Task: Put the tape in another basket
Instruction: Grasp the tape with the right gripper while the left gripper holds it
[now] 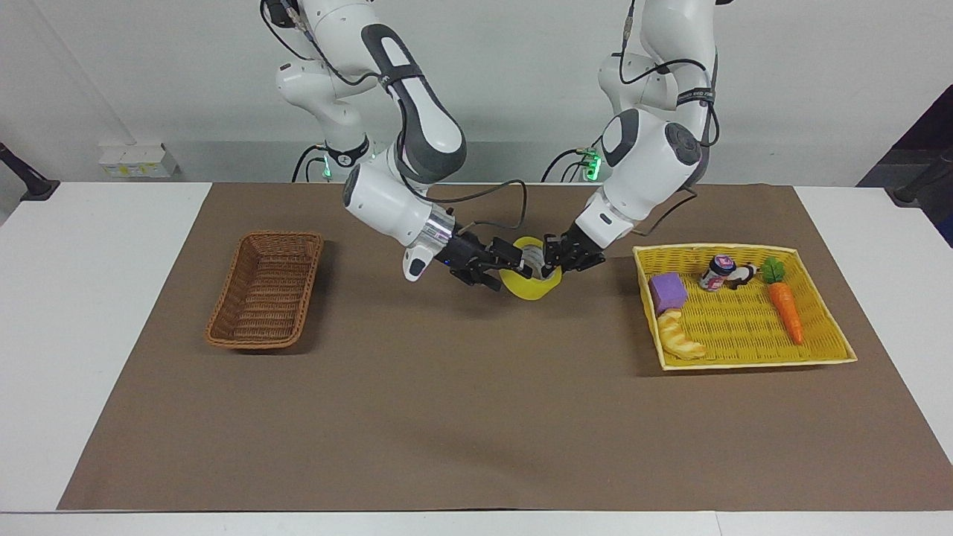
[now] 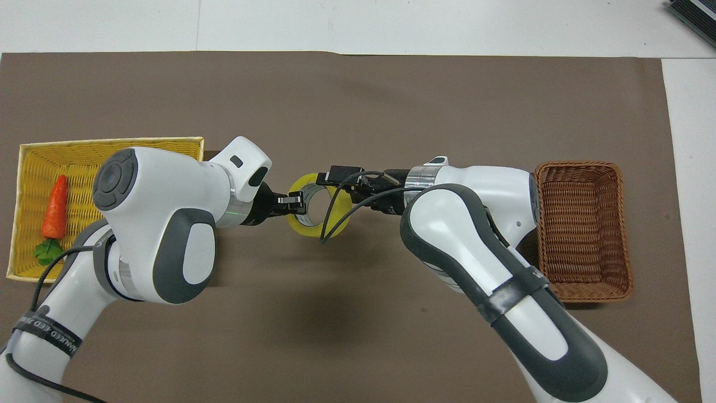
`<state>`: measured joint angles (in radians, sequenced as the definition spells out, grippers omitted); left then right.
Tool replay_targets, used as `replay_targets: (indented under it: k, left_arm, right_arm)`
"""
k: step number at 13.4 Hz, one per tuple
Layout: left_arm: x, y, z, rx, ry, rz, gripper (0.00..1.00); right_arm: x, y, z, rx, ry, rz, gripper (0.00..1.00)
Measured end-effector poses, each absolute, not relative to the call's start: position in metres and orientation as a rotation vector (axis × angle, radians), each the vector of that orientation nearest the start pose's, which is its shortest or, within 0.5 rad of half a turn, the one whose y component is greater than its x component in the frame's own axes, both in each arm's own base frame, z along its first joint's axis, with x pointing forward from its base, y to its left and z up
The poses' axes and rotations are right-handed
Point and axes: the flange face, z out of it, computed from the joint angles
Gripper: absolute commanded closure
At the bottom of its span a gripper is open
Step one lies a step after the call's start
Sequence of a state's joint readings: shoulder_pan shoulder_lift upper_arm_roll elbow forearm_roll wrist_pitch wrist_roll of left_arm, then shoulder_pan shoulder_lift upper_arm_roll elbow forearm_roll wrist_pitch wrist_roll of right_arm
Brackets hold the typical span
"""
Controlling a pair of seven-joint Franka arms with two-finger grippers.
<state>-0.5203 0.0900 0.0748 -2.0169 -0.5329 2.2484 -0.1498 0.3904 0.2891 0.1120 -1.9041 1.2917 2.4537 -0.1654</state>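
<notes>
Left gripper clamps the tape mid-surface; right gripper, open, meets it for handover. Transfer and drop into basket remain.

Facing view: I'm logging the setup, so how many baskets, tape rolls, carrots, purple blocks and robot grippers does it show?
Baskets: 2, the brown basket and the yellow basket
Tape rolls: 1, the tape
Carrots: 1, the carrot
Purple blocks: 1, the purple block
Grippers: 2, the left gripper and the right gripper
Total: 7
</notes>
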Motion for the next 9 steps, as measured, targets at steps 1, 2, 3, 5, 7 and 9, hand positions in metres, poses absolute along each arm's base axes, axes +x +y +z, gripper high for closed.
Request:
replay_targets:
  k: [1, 2, 3, 5, 7, 9]
  left_arm:
    - [0.5231, -0.2666, 0.4248, -3.593, -0.030, -0.010, 1.00]
    - [0.5227, -0.2674, 0.4248, -3.593, -0.034, -0.008, 1.00]
    - [0.5221, -0.2687, 0.4248, -3.593, -0.035, -0.007, 1.00]
    - [0.5216, -0.2710, 0.4253, -3.594, -0.034, -0.017, 1.00]
    - [0.5217, -0.2704, 0.4241, -3.596, -0.043, -0.015, 1.00]
    - [0.5217, -0.2703, 0.4241, -3.597, -0.044, -0.014, 1.00]
  right_arm:
    - [0.5641, 0.3061, 0.3760, -2.151, 0.332, -0.052, 0.09]
    - [0.5639, 0.3071, 0.3766, -2.151, 0.330, -0.052, 0.30]
    - [0.5633, 0.3085, 0.3769, -2.151, 0.321, -0.053, 0.53]
    - [0.5612, 0.3117, 0.3769, -2.152, 0.286, -0.051, 0.89]
    - [0.5612, 0.3119, 0.3787, -2.151, 0.269, -0.055, 0.92]
    - [0.5612, 0.3118, 0.3787, -2.151, 0.268, -0.055, 0.92]
